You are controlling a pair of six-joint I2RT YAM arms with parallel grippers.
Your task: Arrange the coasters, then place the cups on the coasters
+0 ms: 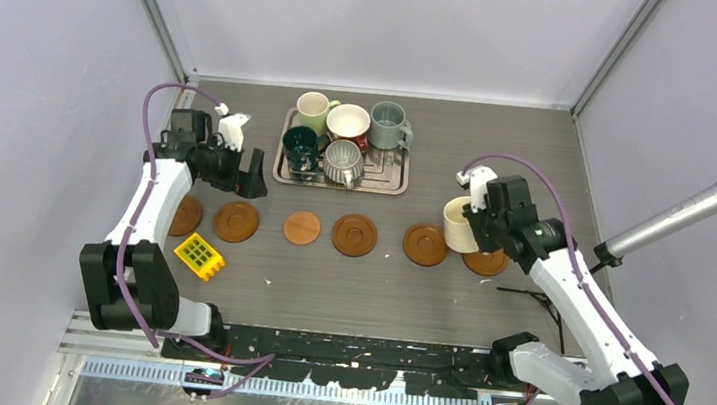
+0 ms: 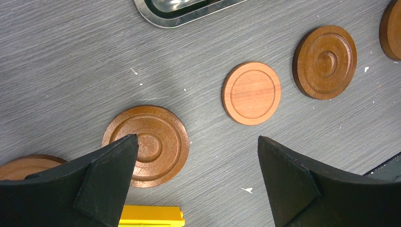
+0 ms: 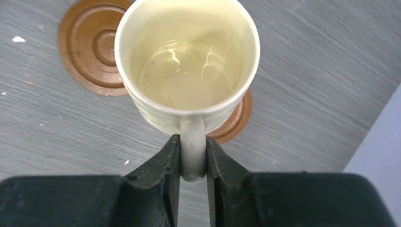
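Note:
Several brown coasters lie in a row across the table, from the leftmost (image 1: 185, 216) to the rightmost (image 1: 486, 262). The plainer, lighter one (image 1: 303, 227) (image 2: 251, 92) is third from the left. My right gripper (image 1: 480, 227) (image 3: 193, 142) is shut on the handle of the cream cup (image 1: 459, 223) (image 3: 187, 61), held upright over the rightmost coaster (image 3: 236, 118), which it mostly hides. I cannot tell if they touch. The pale green (image 1: 313, 109), red-and-white (image 1: 348, 121), grey-blue (image 1: 386, 120), dark green (image 1: 300, 144) and ribbed (image 1: 343, 161) cups stand on the tray. My left gripper (image 1: 249, 173) (image 2: 196, 142) hangs open and empty above a ringed coaster (image 2: 151, 142).
The silver tray (image 1: 336, 182) (image 2: 179, 16) sits at the back centre. A yellow grid block (image 1: 199, 255) (image 2: 151, 217) lies in front of the left coasters. A microphone (image 1: 685, 217) leans in from the right. Walls close off the left, back and right.

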